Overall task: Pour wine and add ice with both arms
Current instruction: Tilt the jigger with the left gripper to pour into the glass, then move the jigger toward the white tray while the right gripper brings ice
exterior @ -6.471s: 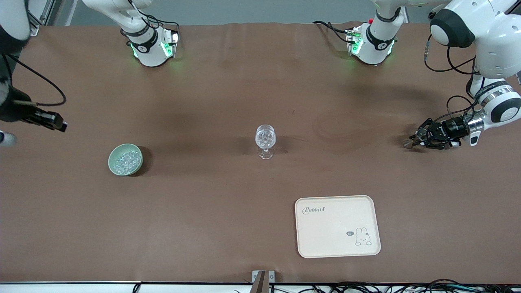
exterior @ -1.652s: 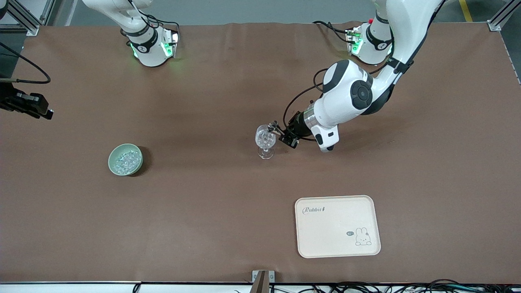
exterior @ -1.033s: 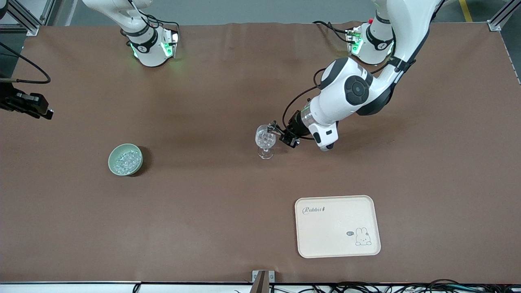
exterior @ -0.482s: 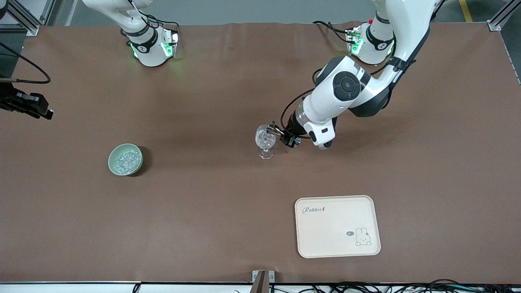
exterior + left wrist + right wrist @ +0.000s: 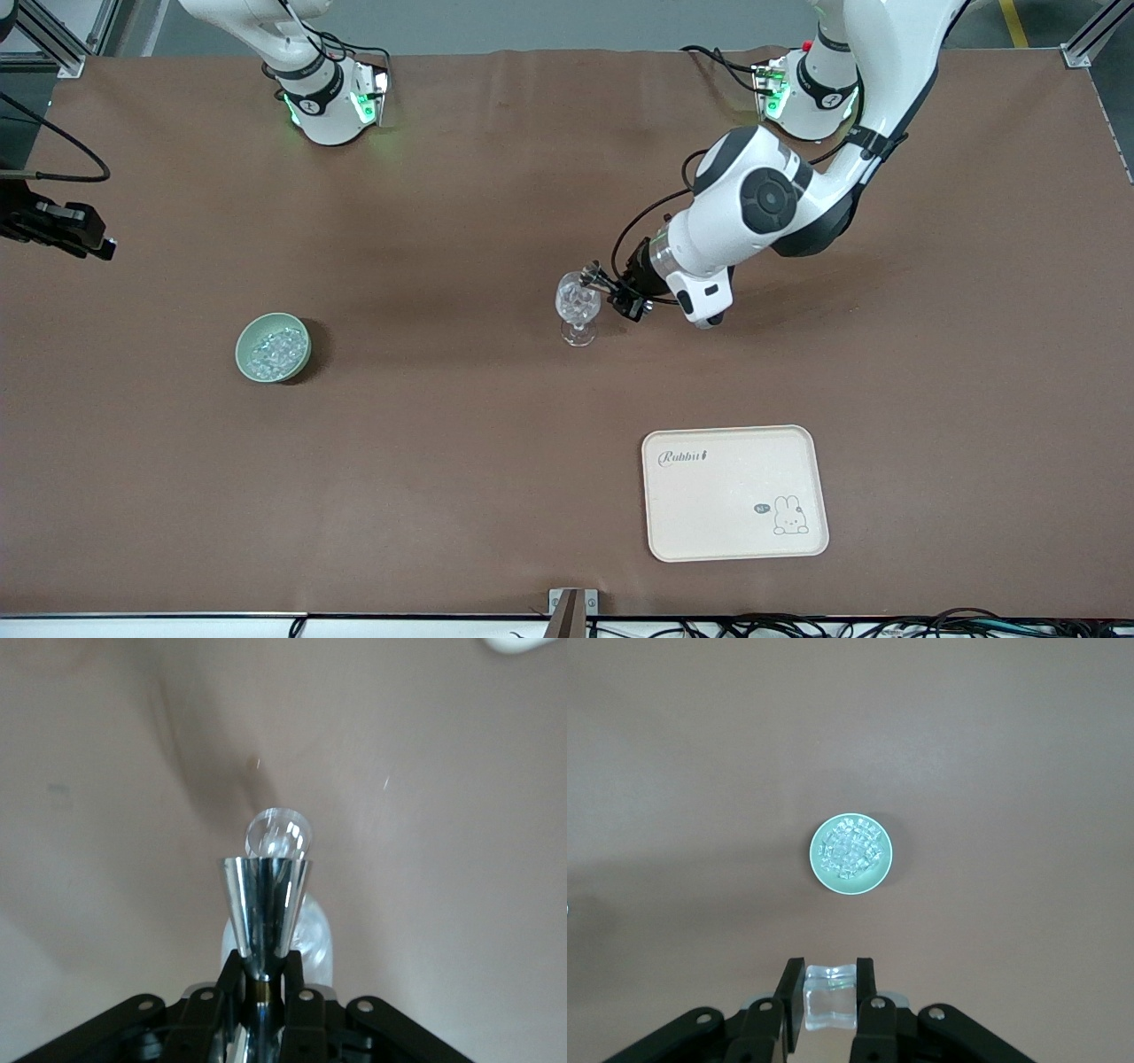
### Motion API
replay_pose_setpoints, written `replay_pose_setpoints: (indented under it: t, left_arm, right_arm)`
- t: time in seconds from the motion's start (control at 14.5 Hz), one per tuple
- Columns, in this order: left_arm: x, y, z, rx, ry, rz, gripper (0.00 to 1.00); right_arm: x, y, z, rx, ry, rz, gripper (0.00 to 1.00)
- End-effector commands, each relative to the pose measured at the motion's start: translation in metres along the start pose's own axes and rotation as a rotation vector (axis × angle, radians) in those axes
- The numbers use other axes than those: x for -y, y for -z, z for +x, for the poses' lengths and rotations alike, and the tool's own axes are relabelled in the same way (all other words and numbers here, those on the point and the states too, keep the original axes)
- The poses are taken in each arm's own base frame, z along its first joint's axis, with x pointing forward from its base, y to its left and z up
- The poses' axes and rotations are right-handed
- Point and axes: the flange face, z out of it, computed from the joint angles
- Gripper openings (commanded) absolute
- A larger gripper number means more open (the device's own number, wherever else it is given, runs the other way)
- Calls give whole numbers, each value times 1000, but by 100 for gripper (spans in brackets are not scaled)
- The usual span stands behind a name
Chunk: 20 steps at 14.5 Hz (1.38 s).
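Left wrist view: we see the left gripper (image 5: 263,992) holding the jigger (image 5: 264,904) tipped over the stemmed glass (image 5: 279,835), while the right gripper (image 5: 828,992) grips 1 ice cube (image 5: 827,996).

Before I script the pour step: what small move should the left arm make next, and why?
Probably tip the jigger further. The left gripper holds it at the glass rim, no liquid visible. The right gripper waits, holding ice.

Ice (image 5: 275,349) in bowl (image 5: 251,365); tray (image 5: 673,532) nearer camera than glass (image 5: 578,306).
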Motion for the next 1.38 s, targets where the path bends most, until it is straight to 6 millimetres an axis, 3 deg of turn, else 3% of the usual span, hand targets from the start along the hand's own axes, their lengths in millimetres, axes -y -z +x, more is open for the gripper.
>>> replay_pose_setpoints:
  t: [0.0,0.28,0.48,0.69,0.83,0.96,1.1,1.31]
  left_arm:
    - [-3,29,23,141,-13,10,0]
    - [4,62,71,288,-5,-69,0]
    - [-10,85,129,374,108,-175,1]
    - [-22,100,186,440,217,-273,1]
    - [-30,105,231,473,323,-326,1]
    - [-44,102,271,551,427,-396,1]
    - [-61,88,290,586,471,-432,1]
    - [-62,78,312,647,568,-481,1]
  right_arm:
    - [-2,0,-3,3,10,1,0]
    - [14,0,-4,5,22,1,0]
    - [38,2,-5,-11,57,1,0]
    - [80,4,-8,-40,19,4,0]
    - [121,3,-17,-43,4,7,0]
    - [180,-7,-25,-55,-45,13,0]
    - [242,-35,-33,-32,-76,-5,0]
    - [317,-53,-45,-16,-92,32,0]
